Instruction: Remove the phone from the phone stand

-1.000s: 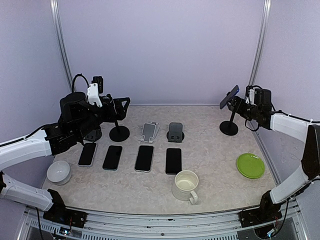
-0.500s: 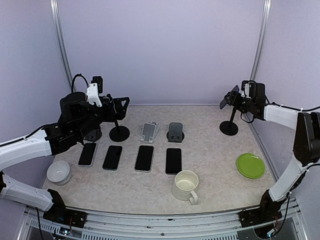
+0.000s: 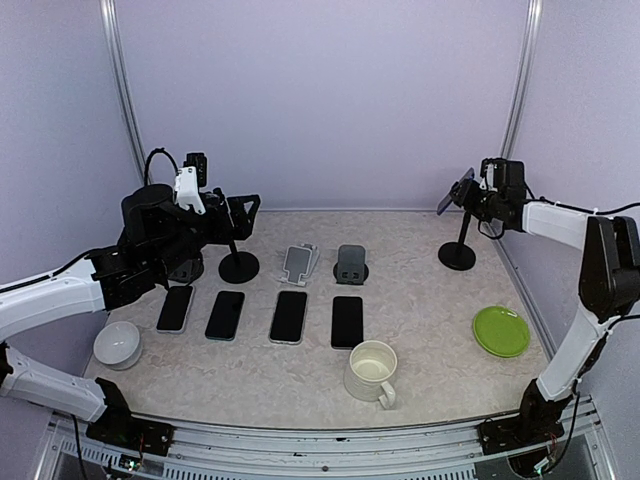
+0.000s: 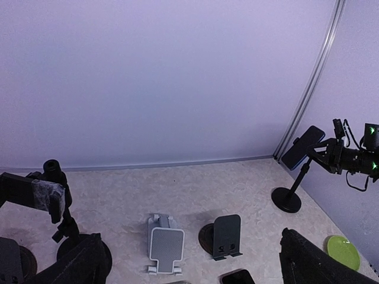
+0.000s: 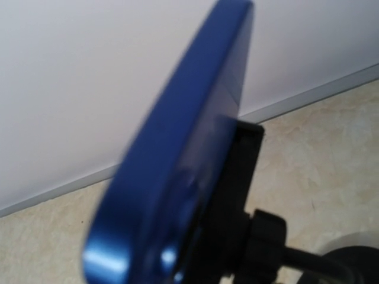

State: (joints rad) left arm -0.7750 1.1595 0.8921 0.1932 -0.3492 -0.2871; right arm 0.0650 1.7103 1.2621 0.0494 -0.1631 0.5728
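One phone (image 3: 457, 192) atop phone stand (image 3: 458, 256); judged rigid, slick; take by long edges. Right hand (image 3: 479, 199) beside stand; closure cannot tell.

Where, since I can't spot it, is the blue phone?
In the top view, the blue phone is on the tall stand at the far right of the table, beside the right gripper and beyond the green plate.

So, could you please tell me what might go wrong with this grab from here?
1. The blue phone sits high on a thin-poled phone stand with a small round base; a sideways pull could tip it over.
2. The right wrist view is blurred and shows no fingers, so the right claw may grip badly and drop the phone.
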